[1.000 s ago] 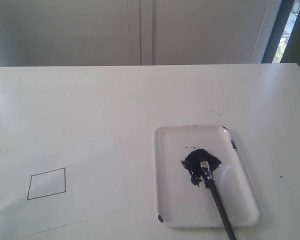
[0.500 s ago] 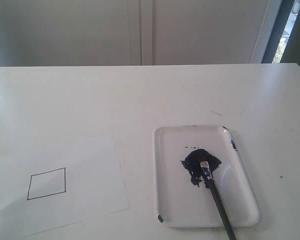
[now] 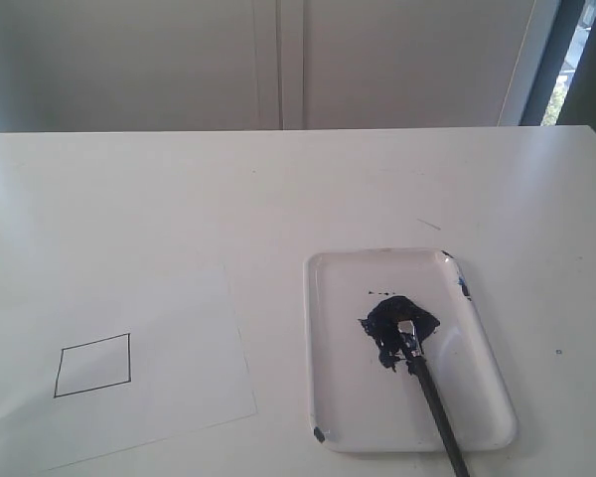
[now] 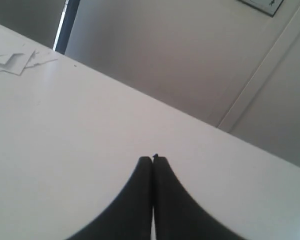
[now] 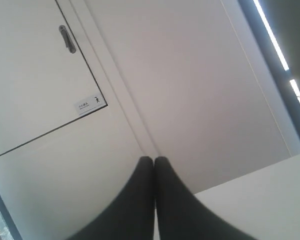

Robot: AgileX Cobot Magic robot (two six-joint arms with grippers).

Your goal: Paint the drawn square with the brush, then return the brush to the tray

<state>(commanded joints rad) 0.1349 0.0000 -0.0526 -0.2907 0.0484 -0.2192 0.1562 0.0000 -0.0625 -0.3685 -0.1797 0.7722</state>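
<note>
The drawn square (image 3: 93, 365) is a thin black outline with a white middle, on a paper sheet (image 3: 169, 368) at the table's front left. The brush (image 3: 432, 397) lies in the white tray (image 3: 487, 378) at the front right, bristles in a dark blue paint blotch (image 3: 392, 323), black handle running over the near rim. Neither gripper shows in the exterior view. My left gripper (image 4: 153, 159) is shut with nothing in it, above bare table. My right gripper (image 5: 154, 159) is shut and empty too, aimed at a wall and the table's edge.
The white table (image 3: 298, 189) stretches back to a pale wall with a vertical panel seam (image 3: 290, 65). A few torn paper scraps (image 4: 12, 59) lie near one table edge in the left wrist view. A door handle (image 5: 67, 39) and a small sign (image 5: 90, 105) are on the wall.
</note>
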